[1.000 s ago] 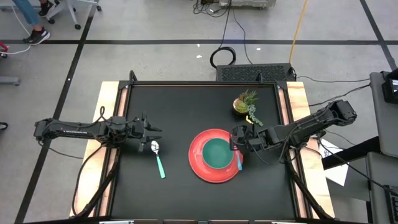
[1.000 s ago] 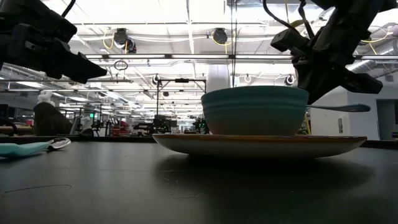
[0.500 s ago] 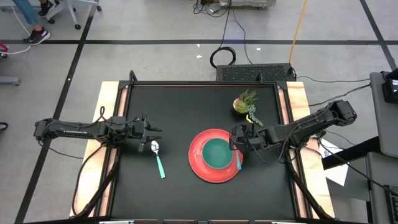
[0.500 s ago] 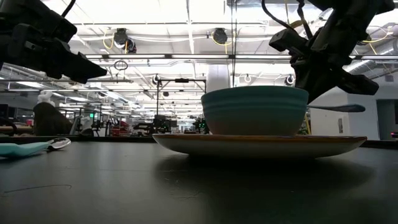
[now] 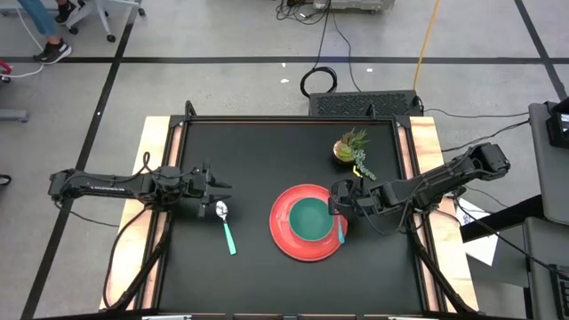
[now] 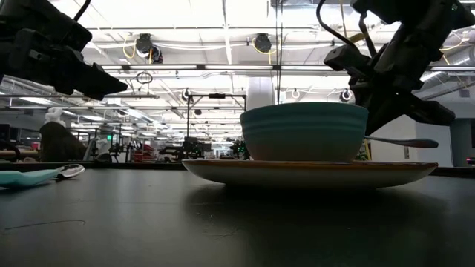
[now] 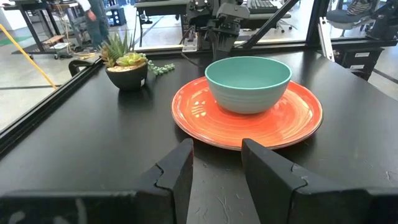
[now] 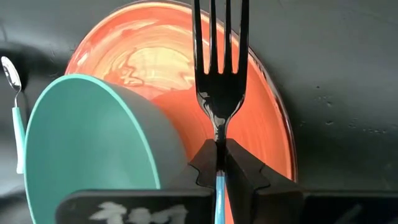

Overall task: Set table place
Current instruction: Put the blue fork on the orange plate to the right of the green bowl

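Observation:
A round red plate [image 5: 286, 238] lies on the black table [image 5: 231, 142] right of centre, with a teal bowl [image 5: 310, 219] standing in it. My right gripper [image 5: 339, 206] is at the plate's right rim, beside the bowl, shut on a fork [image 8: 220, 68] with a teal handle [image 5: 342, 231]. A teal-handled spoon [image 5: 226, 228] lies flat on the table left of the plate. My left gripper [image 5: 218, 191] hovers open and empty just above the spoon's bowl end; its fingers [image 7: 177, 174] face the plate [image 7: 286, 121]. My right gripper pinches the fork between its two fingers at the neck [image 8: 219, 144], where the metal stem meets the teal handle. The fork lies crosswise to the fingers, and its tines [image 8: 221, 37] stick out past them. It is lifted clear and level [image 6: 404, 141], over the plate's right rim.
A small potted green plant [image 5: 351, 149] stands on the table behind the plate, near the far right. Light wooden strips [image 5: 156, 169] run along the table's left and right sides. Bare black tabletop lies along the near edge and at the far left.
My right gripper has sunk a little with the fork, which stays level and now hangs lower, closer to the plate's rim beside the bowl.

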Robot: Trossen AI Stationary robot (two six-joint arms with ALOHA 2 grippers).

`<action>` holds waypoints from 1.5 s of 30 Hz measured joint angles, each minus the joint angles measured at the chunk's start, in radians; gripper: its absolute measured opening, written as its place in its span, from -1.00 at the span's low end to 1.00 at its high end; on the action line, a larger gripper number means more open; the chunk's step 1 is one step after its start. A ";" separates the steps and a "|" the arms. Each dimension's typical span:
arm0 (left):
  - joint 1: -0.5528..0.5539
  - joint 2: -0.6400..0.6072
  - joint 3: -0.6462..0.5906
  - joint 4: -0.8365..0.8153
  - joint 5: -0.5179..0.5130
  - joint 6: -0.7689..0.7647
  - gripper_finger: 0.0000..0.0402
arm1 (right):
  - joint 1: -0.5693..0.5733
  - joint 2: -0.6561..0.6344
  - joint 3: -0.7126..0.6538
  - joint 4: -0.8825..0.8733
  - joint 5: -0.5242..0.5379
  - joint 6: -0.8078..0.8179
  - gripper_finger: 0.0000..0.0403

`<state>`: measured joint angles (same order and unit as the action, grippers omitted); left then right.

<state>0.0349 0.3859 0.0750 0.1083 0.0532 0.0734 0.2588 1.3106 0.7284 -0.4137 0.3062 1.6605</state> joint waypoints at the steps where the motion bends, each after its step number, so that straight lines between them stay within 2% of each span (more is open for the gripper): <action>1: 0.000 0.000 0.000 0.000 0.000 0.000 -0.29 | 0.000 0.000 0.000 0.002 -0.004 -0.002 -0.98; 11: 0.000 0.000 0.000 0.000 0.000 -0.001 -0.29 | -0.004 0.004 0.000 0.022 -0.020 -0.032 -0.98; 22: 0.000 0.000 0.000 0.000 0.000 -0.004 -0.29 | -0.033 0.099 0.000 0.100 -0.059 -0.064 -0.98; 45: 0.000 0.000 0.000 -0.008 0.001 0.000 -0.29 | -0.090 0.100 0.000 0.104 -0.131 -0.159 -0.98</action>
<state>0.0348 0.3862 0.0750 0.1005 0.0540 0.0734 0.1684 1.4109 0.7282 -0.3100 0.1755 1.5018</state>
